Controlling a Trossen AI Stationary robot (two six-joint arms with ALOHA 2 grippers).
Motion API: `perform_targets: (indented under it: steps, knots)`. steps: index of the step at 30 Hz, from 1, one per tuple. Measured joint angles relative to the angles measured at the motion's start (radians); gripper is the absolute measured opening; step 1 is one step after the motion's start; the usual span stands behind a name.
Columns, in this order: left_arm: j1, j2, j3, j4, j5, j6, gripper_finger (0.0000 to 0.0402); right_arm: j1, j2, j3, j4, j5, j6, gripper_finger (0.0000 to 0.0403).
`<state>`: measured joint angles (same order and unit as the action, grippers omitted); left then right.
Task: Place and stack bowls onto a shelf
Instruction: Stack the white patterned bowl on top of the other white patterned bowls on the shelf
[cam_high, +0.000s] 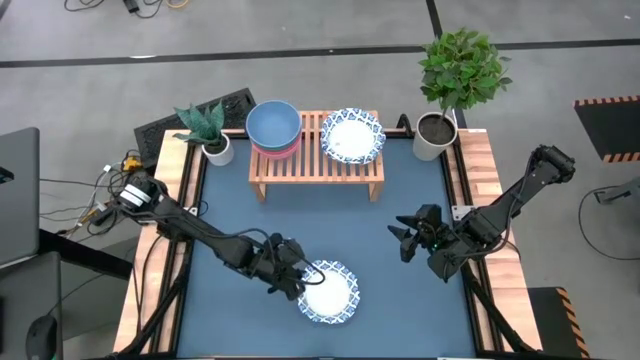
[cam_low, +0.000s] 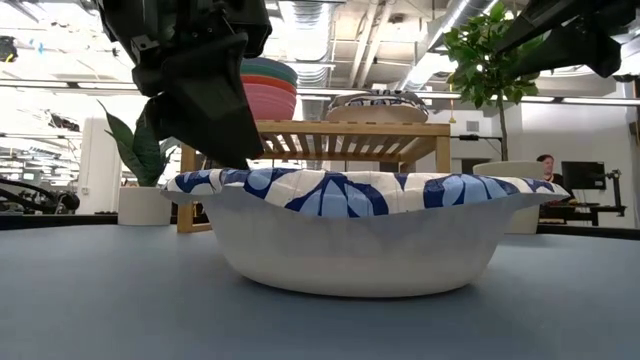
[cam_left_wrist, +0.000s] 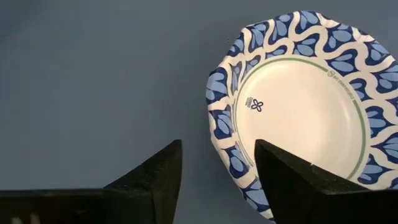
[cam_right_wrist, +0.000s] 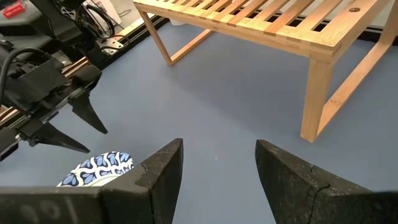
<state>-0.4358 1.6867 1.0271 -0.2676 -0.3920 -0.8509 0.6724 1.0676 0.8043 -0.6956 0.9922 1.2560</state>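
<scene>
The left gripper (cam_high: 296, 281), jaws spread, straddles the near rim of the white paper bowl with a blue patterned rim (cam_high: 328, 291) on the blue tabletop (cam_high: 400, 300); a clean pinch needs one finger inside. The right gripper (cam_high: 405, 238) waits released beside it; beyond stands the light-wood slatted shelf (cam_high: 316, 160).

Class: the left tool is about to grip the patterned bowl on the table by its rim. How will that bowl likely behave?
The patterned bowl looks like thin paper with a wavy rim, so it is probably light and may flex when pinched. The left tool, open, straddles its edge; on the smooth tabletop a nudge would likely slide it, not tip it.
</scene>
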Motion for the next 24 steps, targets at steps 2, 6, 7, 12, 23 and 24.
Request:
perform_targets:
  steps: [2, 6, 7, 12, 23, 24]
  knots:
    - [0.000, 0.000, 0.000, -0.001, -0.002, -0.003, 0.0195, 0.000, 0.000, 0.000, 0.000, 0.000, 0.000, 0.0226]
    - [0.000, 0.000, 0.000, -0.002, -0.018, -0.028, 0.0209, 0.000, 0.000, 0.000, 0.000, 0.000, 0.000, 0.0226]
    - [0.000, 0.000, 0.000, -0.002, -0.024, -0.034, 0.0209, 0.000, 0.000, 0.000, 0.000, 0.000, 0.000, 0.0226]
    - [0.000, 0.018, 0.000, 0.005, -0.034, -0.053, 0.0210, 0.000, 0.000, 0.000, 0.000, 0.001, 0.000, 0.0226]
    - [0.004, 0.130, 0.002, 0.049, 0.036, -0.105, 0.0210, 0.000, 0.000, 0.000, 0.000, 0.001, 0.000, 0.0226]
    - [0.004, 0.135, 0.002, 0.051, 0.045, -0.106, 0.0210, 0.000, 0.000, 0.000, 0.000, 0.001, 0.000, 0.0226]
